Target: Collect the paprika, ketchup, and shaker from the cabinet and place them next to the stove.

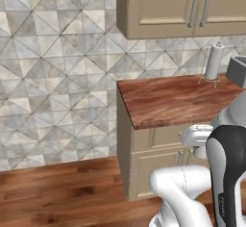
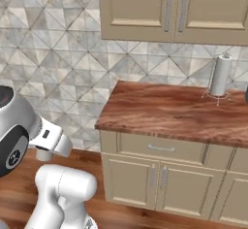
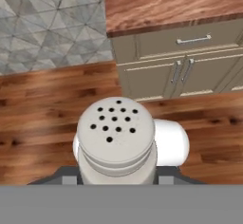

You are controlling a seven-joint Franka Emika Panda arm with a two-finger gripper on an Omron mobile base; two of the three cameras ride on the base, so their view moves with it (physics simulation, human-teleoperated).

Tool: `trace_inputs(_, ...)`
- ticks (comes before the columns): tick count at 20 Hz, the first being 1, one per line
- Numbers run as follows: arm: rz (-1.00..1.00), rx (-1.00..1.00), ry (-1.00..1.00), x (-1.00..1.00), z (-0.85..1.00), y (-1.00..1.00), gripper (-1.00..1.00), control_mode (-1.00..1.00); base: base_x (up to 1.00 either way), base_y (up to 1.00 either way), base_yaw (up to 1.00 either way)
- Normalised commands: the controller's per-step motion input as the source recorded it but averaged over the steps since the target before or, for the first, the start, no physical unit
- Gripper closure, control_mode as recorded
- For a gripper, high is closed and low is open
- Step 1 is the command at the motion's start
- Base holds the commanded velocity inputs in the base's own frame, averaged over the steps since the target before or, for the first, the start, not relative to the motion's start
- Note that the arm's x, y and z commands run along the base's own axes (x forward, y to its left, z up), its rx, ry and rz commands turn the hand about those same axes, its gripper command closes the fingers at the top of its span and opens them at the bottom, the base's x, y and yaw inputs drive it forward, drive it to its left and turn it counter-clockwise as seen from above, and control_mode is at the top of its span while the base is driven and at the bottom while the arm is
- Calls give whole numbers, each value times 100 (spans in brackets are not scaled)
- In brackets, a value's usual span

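In the hand view, on the left, patterned grey wall tiles [image 3: 47, 23] meet the wooden floor [image 3: 42, 104]. In the middle of that view the shaker [image 3: 116, 140] sits right up against my hand [image 3: 116, 178], its rounded grey top with a scatter of dark holes facing the camera. My fingertips are hidden behind it, so I cannot see them, but the shaker stays in the grip with nothing under it but floor far below; I have it clamped, my hand partly closed around its body. To the right and beyond it stands the desk [image 3: 171, 4], a brown wood-grain top over beige drawers and doors with metal bar handles.

From the left base view, my arm is folded low at the lower right, in front of the desk's corner. On the desk, far right, a paper towel roll [image 1: 214, 61] stands upright on a wire holder. Beige wall cabinets [image 1: 182, 7] hang above it.

From the right base view, my arm bends at the lower left, well short of the desk.
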Motion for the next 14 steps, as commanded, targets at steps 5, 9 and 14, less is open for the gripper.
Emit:
trace_inputs(5, 0, 0, 0, 0, 0, 0, 100, 100, 28, -84, -18)
trace_inputs(9, 0, 0, 0, 0, 0, 0, 100, 100, 22, -89, -17)
trace_inputs(14, 0, 0, 0, 0, 0, 0, 100, 100, 20, -90, -15)
